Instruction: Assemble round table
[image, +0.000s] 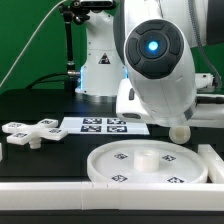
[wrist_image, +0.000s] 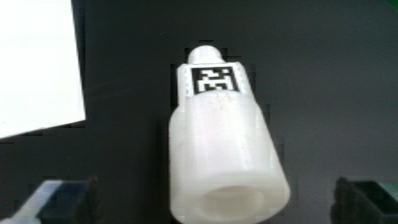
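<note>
One post (wrist_image: 222, 130), spread pincer (wrist_image: 214, 200), gaps both sides

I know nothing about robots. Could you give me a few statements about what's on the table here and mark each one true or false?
1. The cross-shaped piece lies on the black table, at the exterior view's left. True.
2. The gripper is clamped on the post. False: its fingers stand apart on either side of the post, with dark gaps between.
3. The post carries a black-and-white tag. True.
4. The post stands in the middle of the round disc. False: the wrist view shows it over the black table, not in the disc.
</note>
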